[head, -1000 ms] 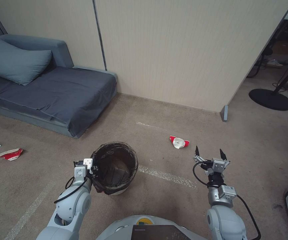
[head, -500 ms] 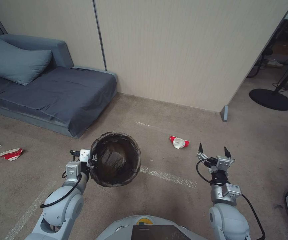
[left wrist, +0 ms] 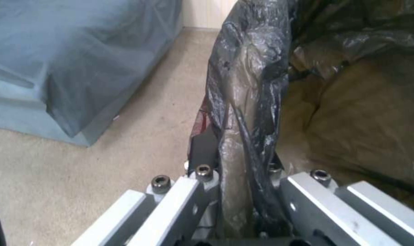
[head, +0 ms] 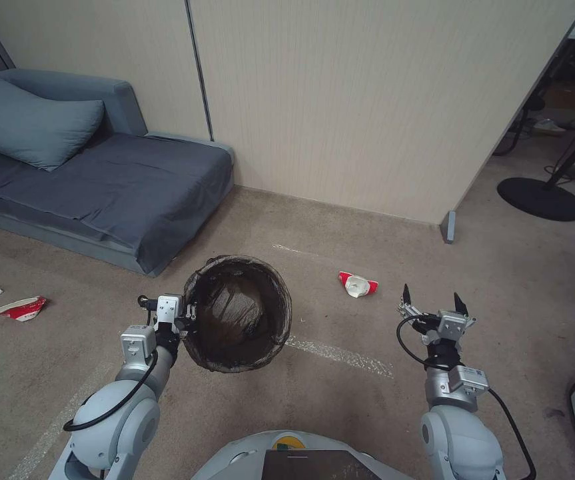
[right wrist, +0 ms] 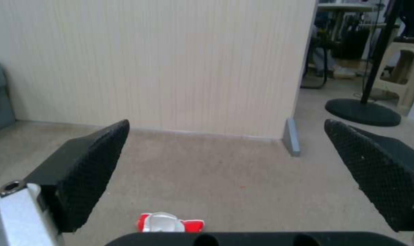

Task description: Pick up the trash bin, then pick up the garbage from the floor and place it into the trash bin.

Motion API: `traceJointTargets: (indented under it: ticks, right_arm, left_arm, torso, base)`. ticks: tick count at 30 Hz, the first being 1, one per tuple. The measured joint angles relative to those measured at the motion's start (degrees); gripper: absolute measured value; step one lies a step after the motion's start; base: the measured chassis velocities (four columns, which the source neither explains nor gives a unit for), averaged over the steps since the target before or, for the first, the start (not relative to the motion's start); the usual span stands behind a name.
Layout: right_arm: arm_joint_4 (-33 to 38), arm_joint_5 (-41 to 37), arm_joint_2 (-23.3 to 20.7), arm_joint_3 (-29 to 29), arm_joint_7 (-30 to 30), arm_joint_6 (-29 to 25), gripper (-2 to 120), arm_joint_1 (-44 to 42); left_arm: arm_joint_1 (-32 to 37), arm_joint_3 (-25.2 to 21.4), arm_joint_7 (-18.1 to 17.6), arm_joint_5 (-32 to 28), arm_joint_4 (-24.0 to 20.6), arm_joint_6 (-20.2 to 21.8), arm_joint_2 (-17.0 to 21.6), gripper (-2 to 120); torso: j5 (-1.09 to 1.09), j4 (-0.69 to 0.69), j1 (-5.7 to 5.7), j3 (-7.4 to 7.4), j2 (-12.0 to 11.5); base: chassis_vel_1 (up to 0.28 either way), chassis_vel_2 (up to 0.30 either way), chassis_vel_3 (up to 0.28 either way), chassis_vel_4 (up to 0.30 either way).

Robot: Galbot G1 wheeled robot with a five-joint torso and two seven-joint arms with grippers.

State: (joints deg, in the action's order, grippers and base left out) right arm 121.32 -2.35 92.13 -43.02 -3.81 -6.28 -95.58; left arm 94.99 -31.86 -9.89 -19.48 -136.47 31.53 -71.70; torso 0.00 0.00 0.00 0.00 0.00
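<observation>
bin in hand — litter pickup is coming next
left gripper is clamping the trash bin rim; right gripper is hovering wide open near the red-and-white packet — needing to descend onto it

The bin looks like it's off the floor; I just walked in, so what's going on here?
The left gripper is shut on the rim of the trash bin, pinching its dark liner and holding it tipped, mouth toward the head camera. The right gripper hangs with jaws open, short of a red-and-white packet on the carpet. More litter lies by the sofa.
</observation>
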Motion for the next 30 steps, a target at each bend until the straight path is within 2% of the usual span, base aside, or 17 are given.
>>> traceJointTargets:
  ticks: [17, 30]
  right_arm:
    - [0.82, -0.01, 0.00, -0.66, 0.04, -0.24, 100, -0.25]
    - [0.63, -0.02, 0.00, -0.66, 0.07, -0.52, 100, -0.31]
  left_arm:
    - [0.37, 0.32, -0.40, 0.85, 0.21, 0.26, -0.87, 3]
    - [0.25, 0.49, -0.32, 0.86, 0.64, 0.39, -0.86, 3]
  torso:
    - [0.00, 0.00, 0.00, 0.00, 0.00]
    - [-0.01, 0.01, 0.00, 0.00, 0.00]
  base:
    - [-0.005, 0.007, 0.007, -0.004]
    - [-0.121, 0.112, 0.115, -0.114]
